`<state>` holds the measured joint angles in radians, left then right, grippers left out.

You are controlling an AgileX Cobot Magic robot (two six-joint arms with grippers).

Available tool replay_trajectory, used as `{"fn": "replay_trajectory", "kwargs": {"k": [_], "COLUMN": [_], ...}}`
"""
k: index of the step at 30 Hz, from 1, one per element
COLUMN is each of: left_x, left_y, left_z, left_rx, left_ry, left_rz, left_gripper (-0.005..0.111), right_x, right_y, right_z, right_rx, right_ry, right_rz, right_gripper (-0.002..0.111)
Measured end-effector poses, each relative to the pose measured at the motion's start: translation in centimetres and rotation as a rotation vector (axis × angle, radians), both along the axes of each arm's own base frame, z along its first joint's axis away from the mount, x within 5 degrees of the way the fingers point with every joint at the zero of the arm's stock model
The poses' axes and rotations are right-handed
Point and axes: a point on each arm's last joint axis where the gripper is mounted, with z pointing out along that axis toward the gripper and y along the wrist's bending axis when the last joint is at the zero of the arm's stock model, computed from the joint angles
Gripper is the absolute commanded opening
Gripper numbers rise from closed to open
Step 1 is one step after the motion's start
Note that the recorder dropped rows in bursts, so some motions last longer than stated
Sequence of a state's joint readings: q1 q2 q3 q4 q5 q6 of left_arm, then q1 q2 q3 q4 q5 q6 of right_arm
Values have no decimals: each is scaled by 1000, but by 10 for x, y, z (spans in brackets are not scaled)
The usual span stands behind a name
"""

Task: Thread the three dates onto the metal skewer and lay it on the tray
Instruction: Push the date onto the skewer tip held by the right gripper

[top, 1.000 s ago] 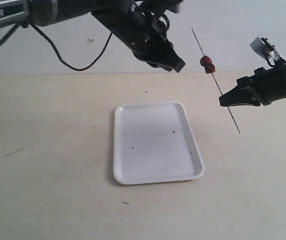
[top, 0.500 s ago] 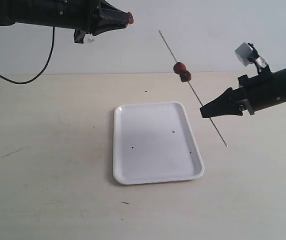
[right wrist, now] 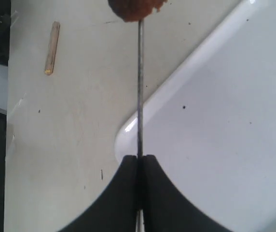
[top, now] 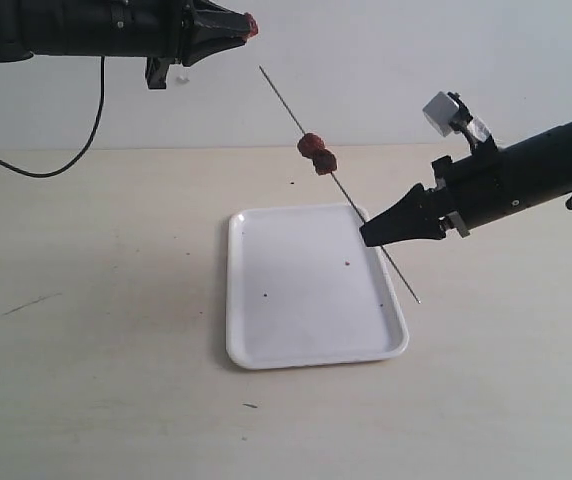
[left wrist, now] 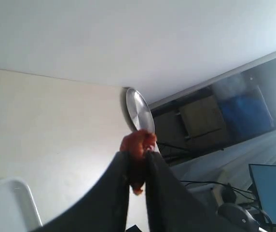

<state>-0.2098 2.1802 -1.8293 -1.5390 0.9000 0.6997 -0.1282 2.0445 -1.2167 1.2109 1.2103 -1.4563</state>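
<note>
Metal skewer [top: 339,185] slants in the air above the tray's [top: 296,320] far right corner with two dates [top: 317,154] on it. The right gripper [top: 366,236] is clamped on it, its arm reaching in low. The left gripper [top: 241,26], held high, pinches the third date [top: 251,24]; its wrist view shows this best. Only the right wrist view shows a wooden stick [right wrist: 52,47] on the table [right wrist: 56,121].

Black left arm [top: 66,25] trails a cable [top: 100,100]; black right pincer [top: 364,238] tapers narrowly.

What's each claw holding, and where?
Left claw pinches a date between its tips. Right claw grips the skewer low on its shaft, below two threaded dates.
</note>
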Motion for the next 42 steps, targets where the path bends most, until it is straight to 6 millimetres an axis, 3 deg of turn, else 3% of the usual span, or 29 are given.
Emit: {"fn": "replay_trajectory", "kwargs": {"k": [42], "left_x": [-2], "left_y": [-1], "left_z": [1], "left_rx": [0], "left_ry": [-14], "left_rz": [-32], "left_gripper": [13], "right_x": [5], "right_y": [14], "right_z": [6], "right_rx": [66], "right_ry": [-54], "right_rz": [-15], "right_gripper": [0]}}
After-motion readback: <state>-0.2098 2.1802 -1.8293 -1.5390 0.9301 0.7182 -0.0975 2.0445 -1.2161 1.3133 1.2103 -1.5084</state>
